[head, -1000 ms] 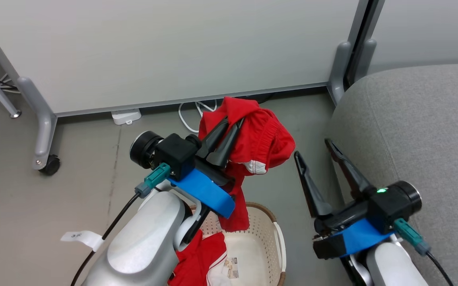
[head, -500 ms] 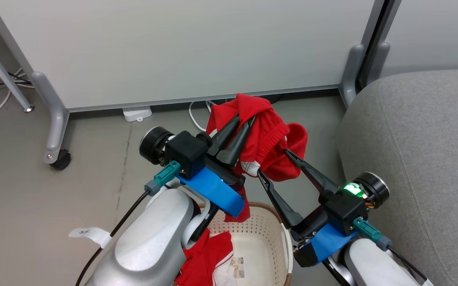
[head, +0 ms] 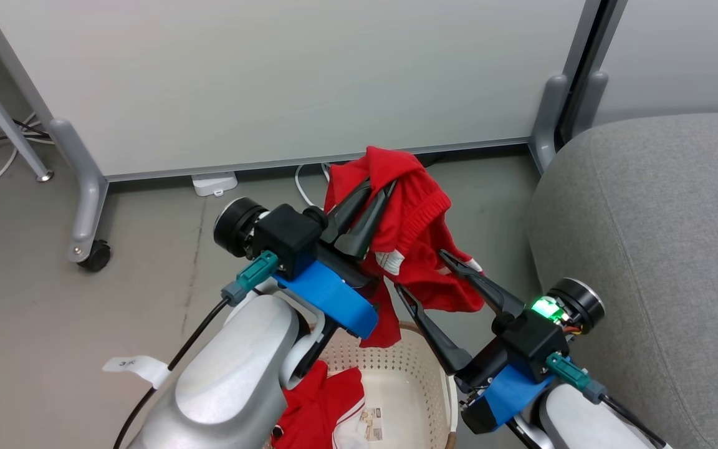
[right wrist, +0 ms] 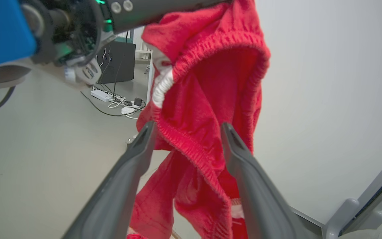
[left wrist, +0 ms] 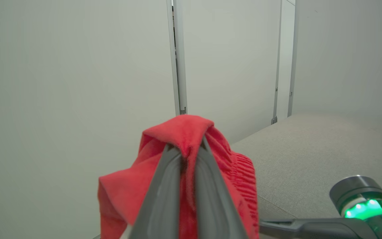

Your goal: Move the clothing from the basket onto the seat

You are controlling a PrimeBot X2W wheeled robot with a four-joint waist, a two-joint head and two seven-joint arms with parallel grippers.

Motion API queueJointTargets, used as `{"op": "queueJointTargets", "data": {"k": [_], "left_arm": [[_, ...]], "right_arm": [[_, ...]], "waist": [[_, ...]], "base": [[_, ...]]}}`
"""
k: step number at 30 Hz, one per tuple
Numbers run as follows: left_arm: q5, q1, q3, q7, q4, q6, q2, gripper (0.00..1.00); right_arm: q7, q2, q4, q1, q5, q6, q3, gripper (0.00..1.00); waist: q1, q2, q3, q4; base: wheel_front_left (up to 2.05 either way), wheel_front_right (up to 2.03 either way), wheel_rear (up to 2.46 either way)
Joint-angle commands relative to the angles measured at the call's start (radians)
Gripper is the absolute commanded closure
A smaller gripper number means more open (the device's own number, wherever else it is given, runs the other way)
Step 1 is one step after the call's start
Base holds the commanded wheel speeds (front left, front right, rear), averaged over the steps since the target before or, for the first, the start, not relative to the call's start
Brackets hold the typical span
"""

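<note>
One red garment (head: 418,218) with white trim hangs in the air above the basket (head: 440,368), and my left gripper (head: 379,185) is shut on its top fold. In the left wrist view that gripper (left wrist: 187,146) pinches the red fabric (left wrist: 234,172). My right gripper (head: 420,271) is open, its fingers either side of the garment's lower elastic edge. The right wrist view shows this gripper (right wrist: 187,125) straddling the ribbed hem (right wrist: 194,149). A second red garment (head: 321,405) lies in the basket, partly hidden by my left arm. The grey seat (head: 658,218) is on the right.
A white partition panel stands behind on grey feet, one with a caster wheel (head: 94,255). A white power strip (head: 214,183) and cables lie on the floor at its base. Another panel foot (head: 546,118) stands close to the seat's far corner.
My right gripper has swung left from beside the seat to the hanging garment and now straddles its lower edge, which is drawn downward. The head camera shifted slightly. My left gripper still holds the garment.
</note>
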Motion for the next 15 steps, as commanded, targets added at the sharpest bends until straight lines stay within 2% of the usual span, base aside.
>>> {"op": "queueJointTargets", "data": {"k": [1,15], "left_arm": [[-0.003,-0.021,0.005,-0.003,0.001,-0.002,0.006,1.00],[0.006,-0.018,-0.022,-0.003,-0.025,-0.002,-0.010,1.00]], "right_arm": [[0.000,-0.008,-0.003,0.004,0.002,0.000,0.006,0.00],[0.000,-0.003,0.057,-0.064,-0.033,0.000,0.014,0.00]], "waist": [[0.0000,-0.0001,-0.001,-0.001],[0.0000,-0.0001,0.000,0.009]], "base": [[0.00,0.00,0.00],[0.00,0.00,0.00]]}}
